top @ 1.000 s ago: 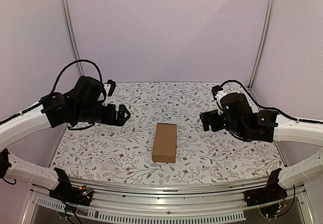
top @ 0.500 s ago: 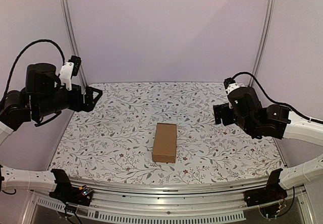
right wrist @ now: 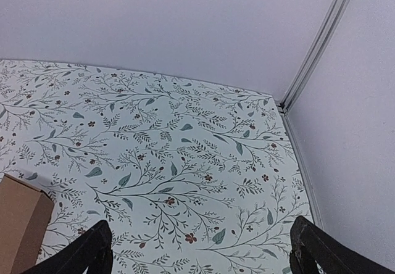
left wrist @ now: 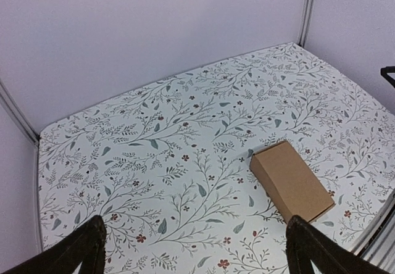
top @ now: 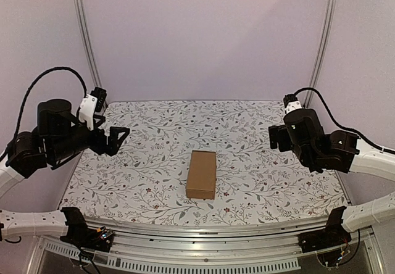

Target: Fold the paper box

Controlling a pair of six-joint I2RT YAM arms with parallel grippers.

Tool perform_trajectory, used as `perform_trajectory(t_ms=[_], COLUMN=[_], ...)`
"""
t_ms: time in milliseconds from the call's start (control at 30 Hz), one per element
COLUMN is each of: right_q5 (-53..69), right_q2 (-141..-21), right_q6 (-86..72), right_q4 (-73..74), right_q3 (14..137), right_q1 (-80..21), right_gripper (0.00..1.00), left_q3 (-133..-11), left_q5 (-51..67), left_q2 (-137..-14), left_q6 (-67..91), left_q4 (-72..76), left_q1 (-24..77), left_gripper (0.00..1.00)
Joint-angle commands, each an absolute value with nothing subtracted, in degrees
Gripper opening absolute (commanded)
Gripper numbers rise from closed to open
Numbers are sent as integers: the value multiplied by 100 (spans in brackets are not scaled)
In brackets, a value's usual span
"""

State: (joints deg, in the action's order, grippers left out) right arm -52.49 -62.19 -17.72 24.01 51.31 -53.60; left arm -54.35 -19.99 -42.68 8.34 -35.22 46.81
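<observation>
The paper box (top: 202, 174) is a closed brown rectangular carton lying flat on the floral table, near the front centre. It also shows in the left wrist view as the paper box (left wrist: 290, 180) and at the lower left edge of the right wrist view as the paper box (right wrist: 18, 224). My left gripper (top: 117, 139) hovers open at the table's left side, well away from the box. My right gripper (top: 276, 137) hangs open over the right side, also apart from it. Nothing lies between either pair of fingers.
The floral tablecloth (top: 160, 163) covers the table. Lilac walls with metal corner posts (top: 321, 39) close in the back and sides. A metal rail (top: 197, 237) with the arm bases runs along the near edge.
Both arms have drawn back from the box toward their own sides. The left arm rose and swung far left, then dipped slightly. The box has not moved.
</observation>
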Motion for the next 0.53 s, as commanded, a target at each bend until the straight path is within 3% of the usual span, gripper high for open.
perform_trajectory(t_ms=[0, 500], right_q5=[-5430, -5020], right_q2=[-6146, -5940], right_q6=[-1732, -1432], right_q4=[2379, 2075], right_q3=[5124, 5049], right_q1=[-5341, -5338], right_gripper=[99, 99], left_q3=[-5335, -5335], left_q5=[-2028, -2101], left_q2=[-4133, -4052], left_q6=[706, 726], left_q4=[-3310, -3332], left_q1=[4614, 4588], left_gripper=[100, 99])
